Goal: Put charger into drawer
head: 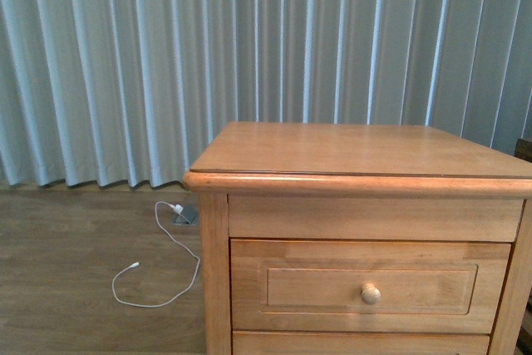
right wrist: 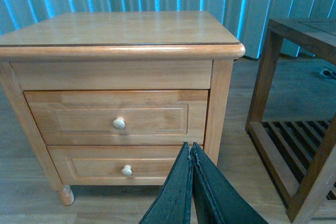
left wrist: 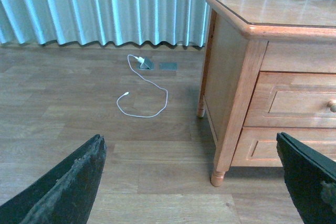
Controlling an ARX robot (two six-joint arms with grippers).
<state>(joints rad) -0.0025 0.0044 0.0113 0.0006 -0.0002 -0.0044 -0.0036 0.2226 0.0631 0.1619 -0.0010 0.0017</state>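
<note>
The drawer (head: 370,284) is the upper of two in the honey-coloured nightstand (head: 357,151), and it is shut, with one round knob (head: 370,293). From the right wrist view the drawer (right wrist: 118,116) faces me above the lower one. The left wrist view shows part of the drawer (left wrist: 299,100) at the right edge. The charger is in view in the front and left wrist views. My left gripper (left wrist: 189,140) hangs open above the wood floor, left of the nightstand's front leg. My right gripper (right wrist: 189,145) is shut on nothing, low in front of the nightstand's right side. Neither arm appears in the front view.
A long thin white cable (head: 158,276) (left wrist: 144,95) lies looped on the floor left of the nightstand, with a small grey block (left wrist: 146,64) near the curtain (head: 166,64). A dark wooden slatted rack (right wrist: 294,103) stands close to the nightstand's right.
</note>
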